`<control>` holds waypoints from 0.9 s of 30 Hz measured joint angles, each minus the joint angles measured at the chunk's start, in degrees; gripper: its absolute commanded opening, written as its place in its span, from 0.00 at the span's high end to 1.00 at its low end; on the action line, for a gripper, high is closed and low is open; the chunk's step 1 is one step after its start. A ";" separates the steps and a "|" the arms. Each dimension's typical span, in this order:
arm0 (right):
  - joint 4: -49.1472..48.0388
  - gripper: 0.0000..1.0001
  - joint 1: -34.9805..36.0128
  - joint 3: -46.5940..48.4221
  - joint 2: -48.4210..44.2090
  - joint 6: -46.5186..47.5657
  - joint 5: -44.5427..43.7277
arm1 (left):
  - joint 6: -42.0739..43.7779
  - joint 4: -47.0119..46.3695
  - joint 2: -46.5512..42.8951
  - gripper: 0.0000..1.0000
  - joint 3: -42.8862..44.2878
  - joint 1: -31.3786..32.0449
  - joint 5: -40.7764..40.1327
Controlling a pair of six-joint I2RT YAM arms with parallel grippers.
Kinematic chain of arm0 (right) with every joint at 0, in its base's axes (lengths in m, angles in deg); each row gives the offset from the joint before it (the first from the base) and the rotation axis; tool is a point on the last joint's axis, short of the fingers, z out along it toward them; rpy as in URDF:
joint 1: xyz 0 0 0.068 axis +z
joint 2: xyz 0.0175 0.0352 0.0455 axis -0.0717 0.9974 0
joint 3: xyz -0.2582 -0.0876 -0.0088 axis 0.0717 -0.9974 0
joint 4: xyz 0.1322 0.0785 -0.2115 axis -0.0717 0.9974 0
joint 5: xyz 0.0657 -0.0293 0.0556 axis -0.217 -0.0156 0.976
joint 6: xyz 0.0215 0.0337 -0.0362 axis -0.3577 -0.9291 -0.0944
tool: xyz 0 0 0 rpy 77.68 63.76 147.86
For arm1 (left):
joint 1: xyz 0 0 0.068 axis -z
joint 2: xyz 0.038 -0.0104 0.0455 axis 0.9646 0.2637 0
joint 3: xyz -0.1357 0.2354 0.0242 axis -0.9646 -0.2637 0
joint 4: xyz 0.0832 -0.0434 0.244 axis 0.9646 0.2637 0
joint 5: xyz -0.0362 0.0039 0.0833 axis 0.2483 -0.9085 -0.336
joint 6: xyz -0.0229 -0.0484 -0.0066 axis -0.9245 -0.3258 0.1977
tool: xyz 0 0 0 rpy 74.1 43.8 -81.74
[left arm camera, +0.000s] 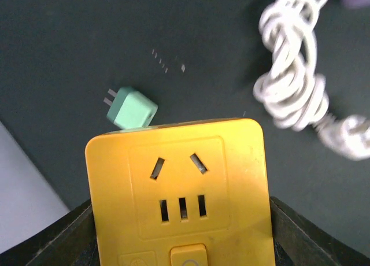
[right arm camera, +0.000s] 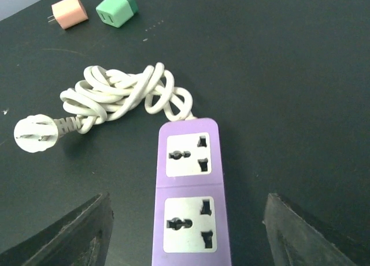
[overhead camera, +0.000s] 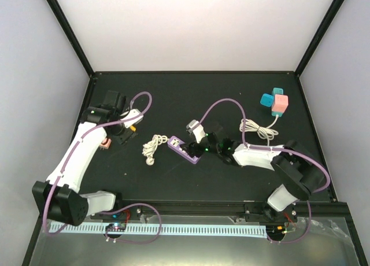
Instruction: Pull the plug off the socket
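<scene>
Black desk [overhead camera: 231,98], white walls behind. Right end effector [right arm camera: 185,231] is held wide open, its fingers spread either side of the purple three-outlet power strip [right arm camera: 188,179]. The strip's white cable [right arm camera: 115,95] is coiled on the desk. Left end effector [left arm camera: 182,231] is closed on a yellow socket block [left arm camera: 179,179]. The green plug [left arm camera: 132,108] is seen lying on the desk beyond the block, prongs exposed. A pink plug [right arm camera: 69,13] is noted beside it.

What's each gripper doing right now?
Left gripper: closed on the yellow socket.
Right gripper: open, straddling the purple power strip, not gripping.
</scene>
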 measured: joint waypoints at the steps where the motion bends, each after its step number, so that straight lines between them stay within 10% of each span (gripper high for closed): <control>1: -0.04 0.22 0.00 0.00 -0.46 0.24 -0.02 | 1.07 0.81 -1.03 0.79 -0.52 -0.11 -1.27; 27: 1.11 0.14 -6.80 0.02 -2.12 -1.90 0.92 | 7.61 6.64 20.28 0.74 -10.86 -1.49 -20.92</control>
